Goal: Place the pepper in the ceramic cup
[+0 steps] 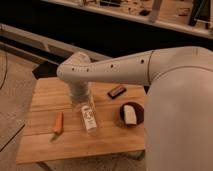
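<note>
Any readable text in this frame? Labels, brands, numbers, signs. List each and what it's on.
Nothing legible anywhere.
bottle, white label: dark print, too blurred to read.
black rectangular object: no readable marking.
pepper, ceramic cup, wooden table: no text seen.
gripper, hanging over the table at the bottle's far end: no markings visible.
</note>
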You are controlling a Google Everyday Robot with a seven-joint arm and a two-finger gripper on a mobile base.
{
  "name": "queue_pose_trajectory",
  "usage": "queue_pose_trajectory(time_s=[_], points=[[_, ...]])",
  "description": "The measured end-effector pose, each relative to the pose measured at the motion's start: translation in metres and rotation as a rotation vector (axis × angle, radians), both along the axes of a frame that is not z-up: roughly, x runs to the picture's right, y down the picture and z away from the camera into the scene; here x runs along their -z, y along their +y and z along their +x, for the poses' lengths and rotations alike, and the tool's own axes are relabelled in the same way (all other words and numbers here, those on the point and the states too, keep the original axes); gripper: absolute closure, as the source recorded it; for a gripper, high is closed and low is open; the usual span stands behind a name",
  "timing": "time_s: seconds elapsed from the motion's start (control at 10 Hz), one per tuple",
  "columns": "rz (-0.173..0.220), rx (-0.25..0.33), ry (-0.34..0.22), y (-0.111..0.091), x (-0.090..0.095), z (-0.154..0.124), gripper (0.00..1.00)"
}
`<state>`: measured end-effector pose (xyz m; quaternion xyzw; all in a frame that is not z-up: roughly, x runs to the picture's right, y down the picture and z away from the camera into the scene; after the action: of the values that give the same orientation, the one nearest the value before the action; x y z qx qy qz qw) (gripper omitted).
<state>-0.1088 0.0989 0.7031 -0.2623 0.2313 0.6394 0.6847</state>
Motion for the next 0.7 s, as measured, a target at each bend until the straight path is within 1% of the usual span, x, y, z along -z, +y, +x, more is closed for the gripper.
queue_pose_trajectory(time_s=[0.4,0.5,0.6,0.7], points=[[0.0,0.0,-0.001,0.0,0.0,0.0,0.35],[0.006,0.008,-0.011,-0.005,0.0,0.0,0.35],[0.014,0.031,-0.02,-0.011,0.001,0.001,0.35],[0.02,0.07,-0.04,-0.018,0.001,-0.004,0.35]])
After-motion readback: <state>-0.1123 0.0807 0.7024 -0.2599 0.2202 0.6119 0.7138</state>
